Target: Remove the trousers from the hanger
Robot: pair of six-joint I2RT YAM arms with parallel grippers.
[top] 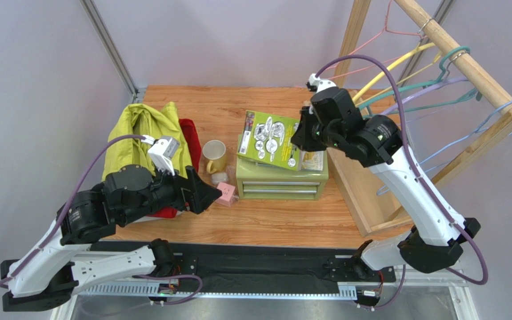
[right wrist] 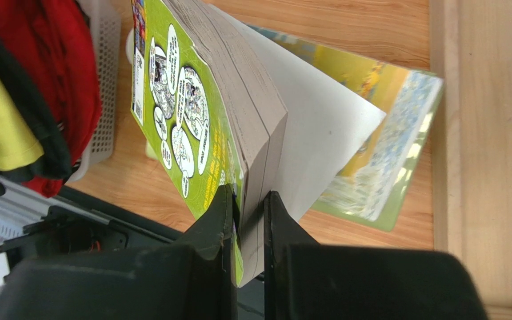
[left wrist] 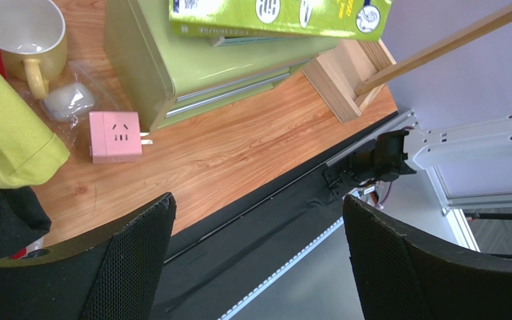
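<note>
Green book [top: 271, 141] atop green drawer box [top: 281, 180], yellow mug [top: 214, 156], pink plug adapter [top: 226, 194], coloured hangers [top: 432, 87] on wooden rack [top: 467, 63]

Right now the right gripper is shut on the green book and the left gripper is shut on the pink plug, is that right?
Partly. The right gripper is shut on the green book, but the left gripper is open and empty; the pink plug lies apart on the table, as the left wrist view shows.

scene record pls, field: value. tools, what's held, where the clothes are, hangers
left tool: open, empty, over near table edge
right tool: shut on green book, lifted above the green drawer box
clothes: yellow-green garment, red one piled at left of the table
hangers: bare on wooden rail, no trousers on them
other: yellow mug, pink plug adapter
</note>
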